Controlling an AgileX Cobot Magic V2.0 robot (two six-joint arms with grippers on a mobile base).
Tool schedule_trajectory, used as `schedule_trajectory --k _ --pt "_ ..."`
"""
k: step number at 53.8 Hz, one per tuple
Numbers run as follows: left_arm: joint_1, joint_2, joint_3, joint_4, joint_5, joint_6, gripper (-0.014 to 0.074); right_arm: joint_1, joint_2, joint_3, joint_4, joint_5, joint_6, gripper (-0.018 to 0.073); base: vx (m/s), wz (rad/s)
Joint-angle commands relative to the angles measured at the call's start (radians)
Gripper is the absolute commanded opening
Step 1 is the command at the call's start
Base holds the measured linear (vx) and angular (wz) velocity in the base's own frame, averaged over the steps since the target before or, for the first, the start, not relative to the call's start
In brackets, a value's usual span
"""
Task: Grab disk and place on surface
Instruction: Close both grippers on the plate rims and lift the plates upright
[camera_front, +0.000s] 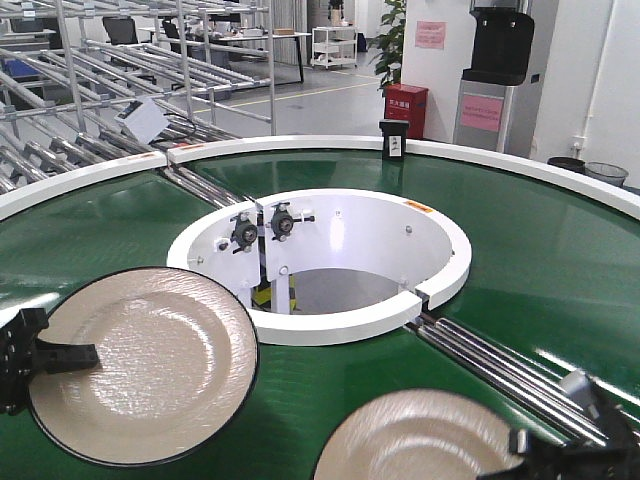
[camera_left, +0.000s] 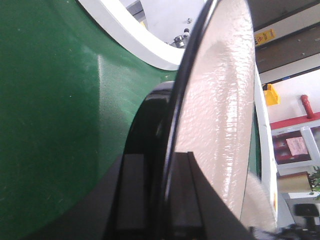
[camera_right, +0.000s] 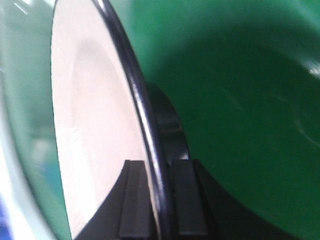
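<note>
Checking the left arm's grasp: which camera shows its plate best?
The front view: the plate shows almost whole, left gripper on its rim. The left wrist view shows it edge-on, rim between fingers. The right wrist view shows only the other plate.

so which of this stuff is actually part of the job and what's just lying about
job: left disk, right disk, left tool and right tool, each shut on a disk's rim

lying about: green belt, white ring, black box, red cabinet, roller racks
</note>
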Motion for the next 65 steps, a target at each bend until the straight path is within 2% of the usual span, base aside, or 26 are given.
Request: schedule_trajectory --k 1,6,11,17,24,28,33,39,44,49,65 --pt "-0.001 -0.053 -0.03 -0.086 0.046 -0.009 -0.0005 -0.048 -0.112 -0.025 0.134 0.103 0.086 -0.0008 0.0 0.0" --pt "-0.004 -0.051 -0.03 -0.044 0.018 -0.061 -0.0005 -0.091 -0.187 -0.036 0.153 0.149 0.168 -0.0008 0.0 0.0" --pt "-0.029 -0.051 -0.03 -0.041 0.029 -0.106 -0.0003 -0.094 -0.249 -0.085 0.155 0.154 0.227 -0.0008 0.0 0.0" --pt "-0.098 -0.051 -0.03 -0.043 0.035 -0.117 -0.0001 -0.067 -0.29 -0.198 0.156 0.139 0.311 -0.0008 0.0 0.0" --pt "-0.193 -0.051 -0.03 -0.046 0.008 -0.196 -0.0001 -0.006 -0.287 -0.368 0.142 0.125 0.421 -0.0008 0.0 0.0" --pt "-0.253 -0.051 -0.03 -0.046 -0.018 -0.232 -0.0001 0.049 -0.272 -0.471 0.088 0.083 0.466 -0.0008 0.0 0.0" --pt "-0.326 -0.051 -0.03 -0.046 -0.03 -0.275 -0.0001 0.106 -0.247 -0.575 -0.011 0.018 0.59 -0.0008 0.0 0.0" --pt "-0.411 -0.051 -0.03 -0.098 -0.055 -0.28 -0.0001 0.157 -0.21 -0.653 -0.11 0.008 0.696 -0.0008 0.0 0.0" --pt "-0.463 -0.051 -0.03 -0.157 -0.078 -0.279 -0.0001 0.177 -0.188 -0.673 -0.128 0.008 0.716 -0.0008 0.0 0.0" --pt "-0.493 -0.051 -0.03 -0.168 -0.086 -0.267 -0.0001 0.176 -0.185 -0.672 -0.11 0.007 0.716 -0.0008 0.0 0.0" --pt "-0.497 -0.051 -0.03 -0.168 -0.085 -0.252 -0.0001 0.172 -0.185 -0.672 -0.118 -0.011 0.714 -0.0008 0.0 0.0"
